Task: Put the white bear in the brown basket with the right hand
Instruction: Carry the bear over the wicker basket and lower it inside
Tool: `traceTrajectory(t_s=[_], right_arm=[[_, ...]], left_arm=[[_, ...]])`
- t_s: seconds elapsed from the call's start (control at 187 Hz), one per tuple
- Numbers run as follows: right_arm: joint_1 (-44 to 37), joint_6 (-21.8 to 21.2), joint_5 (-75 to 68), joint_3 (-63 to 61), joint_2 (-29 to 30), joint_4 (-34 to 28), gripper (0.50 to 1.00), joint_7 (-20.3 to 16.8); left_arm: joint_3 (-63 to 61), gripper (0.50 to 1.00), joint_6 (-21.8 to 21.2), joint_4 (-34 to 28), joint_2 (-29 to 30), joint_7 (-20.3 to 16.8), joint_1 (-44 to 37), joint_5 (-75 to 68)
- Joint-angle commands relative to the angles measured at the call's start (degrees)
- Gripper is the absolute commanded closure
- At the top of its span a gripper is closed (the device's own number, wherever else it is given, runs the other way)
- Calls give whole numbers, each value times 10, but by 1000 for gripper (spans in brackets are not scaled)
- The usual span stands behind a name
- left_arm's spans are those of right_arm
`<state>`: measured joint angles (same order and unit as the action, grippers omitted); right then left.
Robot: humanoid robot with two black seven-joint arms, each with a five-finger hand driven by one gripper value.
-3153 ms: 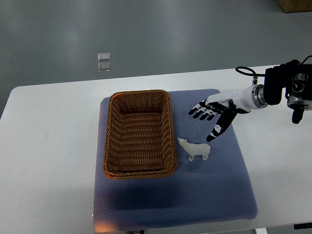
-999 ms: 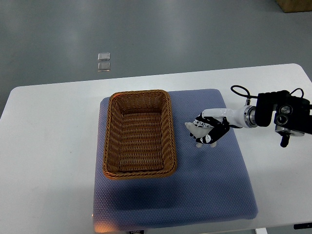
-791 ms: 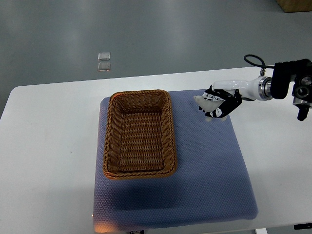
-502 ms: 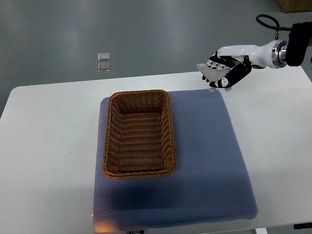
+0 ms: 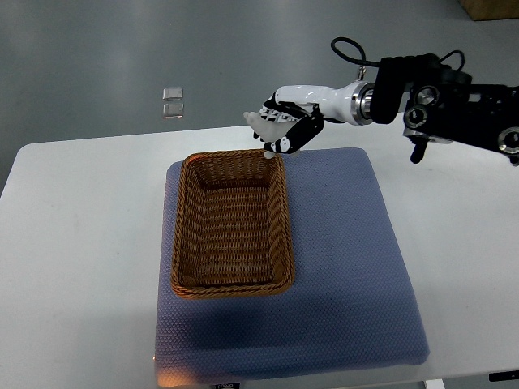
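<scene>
White bear (image 5: pixel 263 126), head pointing left, long axis horiz., clutched in right hand (image 5: pixel 288 128) above basket (image 5: pixel 232 221) rim.

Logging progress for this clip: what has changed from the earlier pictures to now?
The right hand closed its fingers on the white bear, lifted it off the blue mat, and carried it up and leftward; it now hangs at the brown basket's far right corner. Basket, mat and table stayed put; the basket is empty.
</scene>
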<state>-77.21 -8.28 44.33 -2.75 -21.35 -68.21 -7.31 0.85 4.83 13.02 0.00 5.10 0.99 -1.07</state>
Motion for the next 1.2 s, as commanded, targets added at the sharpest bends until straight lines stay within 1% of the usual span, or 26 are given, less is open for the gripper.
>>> traceTrajectory(t_s=[0.0,0.091,0.198,0.315,0.47,0.636,0.823,0.941,1.037,1.197], right_arm=[[6,5,5,12,62,41,1000,1],[8,14,8,27,111,75,1000,7],[19,23,9,34,154,103,1000,8],[34,25,10,34,178,122,1000,9],[55,44,10,34,210,142,1000,15],[74,53,11,34,214,151,1000,17],[91,61,14,34,214,151,1000,30],[102,64,14,35,214,151,969,33],[114,76,23,36,214,155,965,39],[137,78,44,35,214,158,965,46]], left_arm=[[-1,500,0,2,0,0,1,-1],[-1,500,0,8,0,0,1,0],[0,500,0,9,0,0,1,0],[1,500,0,9,0,0,1,0],[1,500,0,9,0,0,1,0],[2,500,0,9,0,0,1,0],[2,500,0,9,0,0,1,0],[2,500,0,8,0,0,1,0],[2,500,0,8,0,0,1,0],[3,500,0,8,0,0,1,0]])
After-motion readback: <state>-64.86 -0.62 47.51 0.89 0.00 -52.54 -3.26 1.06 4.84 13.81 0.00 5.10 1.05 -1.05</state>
